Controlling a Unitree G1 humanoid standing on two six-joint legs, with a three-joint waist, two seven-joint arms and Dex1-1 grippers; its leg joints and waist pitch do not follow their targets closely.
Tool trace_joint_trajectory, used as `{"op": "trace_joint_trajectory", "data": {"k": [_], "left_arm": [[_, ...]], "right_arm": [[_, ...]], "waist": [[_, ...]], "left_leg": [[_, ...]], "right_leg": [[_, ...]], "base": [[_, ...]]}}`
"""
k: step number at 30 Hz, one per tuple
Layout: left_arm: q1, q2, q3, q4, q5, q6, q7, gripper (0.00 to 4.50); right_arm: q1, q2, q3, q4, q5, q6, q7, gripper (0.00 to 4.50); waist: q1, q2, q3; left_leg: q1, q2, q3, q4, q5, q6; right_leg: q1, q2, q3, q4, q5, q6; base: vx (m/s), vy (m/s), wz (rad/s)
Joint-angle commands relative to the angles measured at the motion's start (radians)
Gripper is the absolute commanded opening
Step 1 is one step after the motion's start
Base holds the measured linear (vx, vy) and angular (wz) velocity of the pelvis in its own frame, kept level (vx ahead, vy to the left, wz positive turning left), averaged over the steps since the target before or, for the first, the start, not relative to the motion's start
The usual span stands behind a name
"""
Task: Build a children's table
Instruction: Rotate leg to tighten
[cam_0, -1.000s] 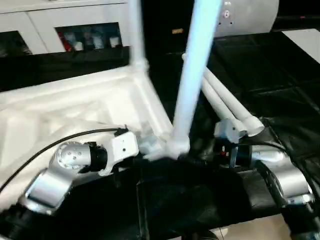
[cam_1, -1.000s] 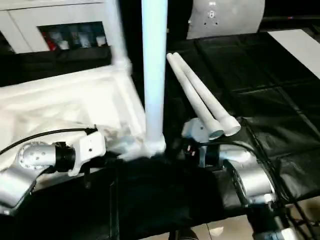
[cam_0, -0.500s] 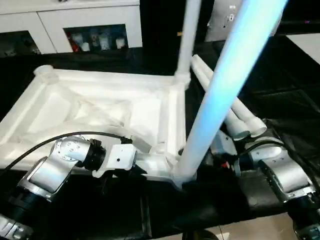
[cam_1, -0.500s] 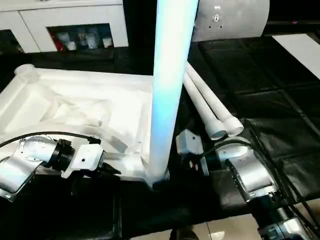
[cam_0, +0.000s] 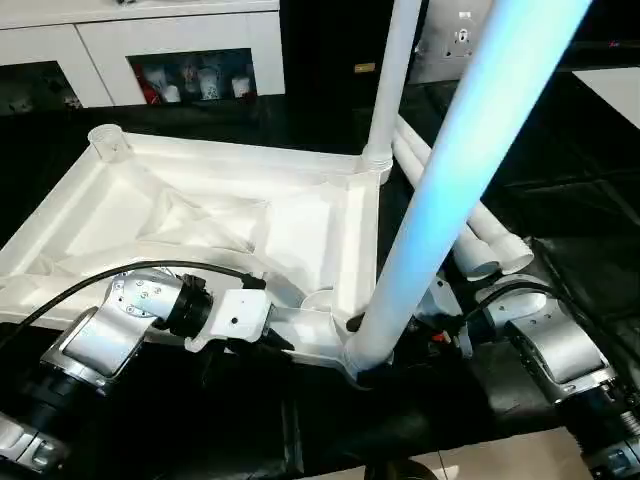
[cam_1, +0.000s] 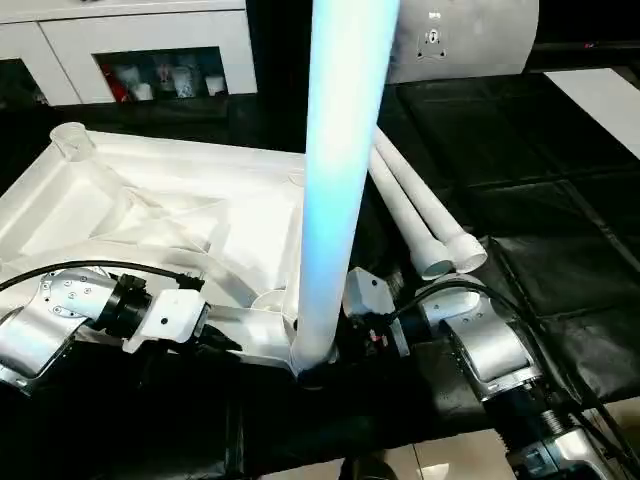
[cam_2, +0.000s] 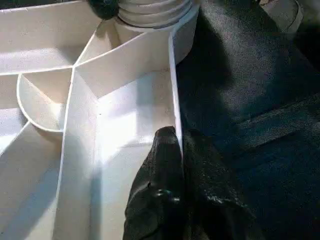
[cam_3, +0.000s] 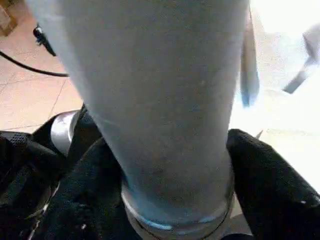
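Beyond my black-covered work table (cam_0: 560, 200) stand white cabinets (cam_0: 150, 40) with glass-fronted shelves (cam_0: 195, 75) of small items; pale tiled floor (cam_1: 440, 460) shows at its near edge.

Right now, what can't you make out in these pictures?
- Near leg: its top is cut off by the head views' upper edge.
- Near leg's seating in its corner socket: hidden by the leg itself, head views.
- Spare legs: their middle stretch hides behind the near leg, left head view.
- Table top: its near-left corner is hidden by the left forearm.

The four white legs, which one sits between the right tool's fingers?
The near-corner leg, standing in its socket; another stands at the far corner, two lie loose.
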Motion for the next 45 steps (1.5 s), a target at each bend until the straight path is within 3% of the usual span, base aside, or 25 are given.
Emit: {"op": "trace_joint_trajectory", "data": {"k": [1,5,7,11,16,17,18,19,21,22,27,31,33,35,36,40,41,44,45], "left_arm": [[-0.016,0.004,-0.021,0.006,0.013,-0.022,-0.035,0.0],[-0.01,0.007,-0.01,0.006,0.007,-0.006,-0.024,0.0],[0.004,0.011,0.01,-0.01,-0.005,0.028,-0.003,0.0],[0.067,0.01,0.086,-0.094,-0.018,0.161,0.128,0.0],[0.169,-0.027,0.166,-0.242,-0.022,0.343,0.298,0.0],[0.179,-0.039,0.174,-0.264,-0.018,0.369,0.323,0.0],[0.187,-0.047,0.181,-0.28,-0.015,0.387,0.34,0.0],[0.205,-0.083,0.195,-0.333,-0.008,0.459,0.399,0.0],[0.21,-0.101,0.2,-0.358,-0.005,0.5,0.426,0.0],[0.201,-0.171,0.205,-0.399,0.017,0.593,0.517,0.0],[0.139,-0.363,0.215,-0.419,0.081,0.749,0.748,0.0],[0.055,-0.531,0.222,-0.357,0.133,0.787,0.939,0.0],[0.009,-0.569,0.214,-0.319,0.151,0.782,0.977,0.0],[0.002,-0.573,0.213,-0.311,0.153,0.778,0.98,0.0],[-0.014,-0.569,0.206,-0.291,0.152,0.759,0.972,0.0],[-0.032,-0.552,0.195,-0.264,0.15,0.73,0.941,0.0],[-0.031,-0.551,0.195,-0.264,0.149,0.729,0.938,0.0],[-0.02,-0.529,0.189,-0.259,0.147,0.711,0.919,0.0],[-0.016,-0.519,0.185,-0.254,0.146,0.697,0.912,0.0]], "right_arm": [[-0.004,0.0,0.005,-0.005,0.013,-0.003,0.015,2.87],[-0.001,0.006,0.0,-0.006,0.023,0.014,0.006,2.82],[0.007,0.021,-0.016,-0.014,0.046,0.046,-0.018,2.75],[0.048,0.067,-0.058,-0.064,0.105,0.162,-0.114,2.73],[0.107,0.131,-0.06,-0.075,0.053,0.154,-0.26,2.72],[0.109,0.146,-0.064,-0.071,0.044,0.155,-0.292,2.72],[0.111,0.158,-0.066,-0.068,0.037,0.155,-0.315,2.72],[0.112,0.204,-0.077,-0.058,0.018,0.166,-0.399,2.72],[0.11,0.228,-0.084,-0.056,0.013,0.177,-0.438,2.72],[0.096,0.3,-0.1,-0.044,0.005,0.204,-0.551,2.71],[0.047,0.453,-0.126,0.011,-0.026,0.217,-0.775,2.7],[-0.02,0.575,-0.196,0.111,-0.07,0.208,-1.013,2.7],[-0.038,0.61,-0.234,0.144,-0.092,0.199,-1.115,2.7],[-0.04,0.614,-0.238,0.148,-0.093,0.196,-1.126,2.7],[-0.039,0.615,-0.24,0.155,-0.113,0.181,-1.156,2.7],[-0.039,0.63,-0.267,0.167,-0.122,0.141,-1.191,2.7],[-0.039,0.631,-0.269,0.167,-0.122,0.139,-1.191,3.05],[-0.039,0.636,-0.274,0.17,-0.119,0.125,-1.188,3.05],[-0.036,0.633,-0.274,0.166,-0.117,0.119,-1.185,3.28]], "waist": [[-0.003,-0.002,-0.073],[-0.003,-0.003,-0.074],[-0.003,0.003,-0.072],[-0.005,0.003,-0.071],[-0.021,-0.002,-0.06],[-0.024,-0.001,-0.063],[-0.035,-0.003,-0.058],[-0.041,-0.006,-0.057],[-0.05,-0.007,-0.056],[-0.052,-0.008,-0.056],[-0.056,-0.007,-0.064],[-0.051,-0.006,-0.074],[-0.047,-0.006,-0.08],[-0.043,-0.01,-0.088],[-0.04,-0.006,-0.087],[-0.035,-0.002,-0.083],[-0.034,0.0,-0.082],[-0.035,0.001,-0.081],[-0.036,-0.001,-0.08]], "left_leg": [[0.029,0.067,-0.03,-0.068,-0.198,0.059],[0.027,0.067,-0.029,-0.067,-0.183,0.066],[0.028,0.067,-0.03,-0.068,-0.192,0.061],[0.028,0.069,-0.032,-0.071,-0.211,0.051],[0.025,0.067,-0.036,-0.081,-0.261,0.023],[0.026,0.068,-0.036,-0.08,-0.259,0.019],[0.024,0.063,-0.037,-0.081,-0.26,0.021],[0.023,0.062,-0.036,-0.082,-0.261,0.019],[0.026,0.06,-0.038,-0.08,-0.263,0.019],[0.027,0.059,-0.036,-0.08,-0.256,0.021],[0.026,0.058,-0.033,-0.076,-0.197,0.024],[0.022,0.054,-0.03,-0.067,-0.118,0.046],[0.017,0.051,-0.029,-0.061,-0.059,0.073],[0.016,0.05,-0.029,-0.056,-0.027,0.089],[0.007,0.049,-0.03,-0.052,0.013,0.121],[0.012,0.052,-0.029,-0.055,-0.048,0.118],[0.015,0.054,-0.029,-0.057,-0.069,0.106],[0.016,0.055,-0.03,-0.059,-0.093,0.084],[0.015,0.054,-0.03,-0.061,-0.1,0.079]], "right_leg": [[0.038,-0.089,0.052,-0.069,-0.181,-0.263],[0.04,-0.088,0.052,-0.066,-0.155,-0.269],[0.039,-0.088,0.051,-0.066,-0.165,-0.271],[0.038,-0.088,0.051,-0.069,-0.184,-0.272],[0.035,-0.09,0.054,-0.079,-0.277,-0.243],[0.037,-0.091,0.055,-0.077,-0.272,-0.243],[0.035,-0.089,0.055,-0.083,-0.302,-0.233],[0.035,-0.089,0.056,-0.084,-0.314,-0.23],[0.032,-0.089,0.056,-0.09,-0.357,-0.213],[0.032,-0.089,0.057,-0.091,-0.358,-0.209],[0.033,-0.082,0.056,-0.085,-0.257,-0.217],[0.037,-0.081,0.054,-0.077,-0.128,-0.242],[0.04,-0.079,0.053,-0.066,-0.028,-0.246],[0.044,-0.077,0.052,-0.057,0.037,-0.246],[0.045,-0.077,0.049,-0.048,0.12,-0.249],[0.042,-0.08,0.047,-0.059,0.043,-0.246],[0.041,-0.079,0.047,-0.061,0.013,-0.242],[0.04,-0.078,0.048,-0.062,-0.011,-0.236],[0.041,-0.078,0.048,-0.063,-0.019,-0.233]], "base": [[0.0,0.0,0.0],[0.0,0.0,0.0],[0.0,0.0,0.0],[0.0,0.0,0.0],[0.0,0.0,0.0],[0.0,0.0,0.0],[0.0,0.0,0.0],[0.0,0.0,0.0],[0.0,0.0,0.0],[0.0,0.0,0.0],[0.0,0.0,0.0],[0.0,0.0,0.0],[0.0,0.0,0.0],[0.0,0.0,0.0],[0.0,0.0,0.0],[0.0,0.0,0.0],[0.0,0.0,0.0],[0.0,0.0,0.0],[0.0,0.0,0.0]]}}
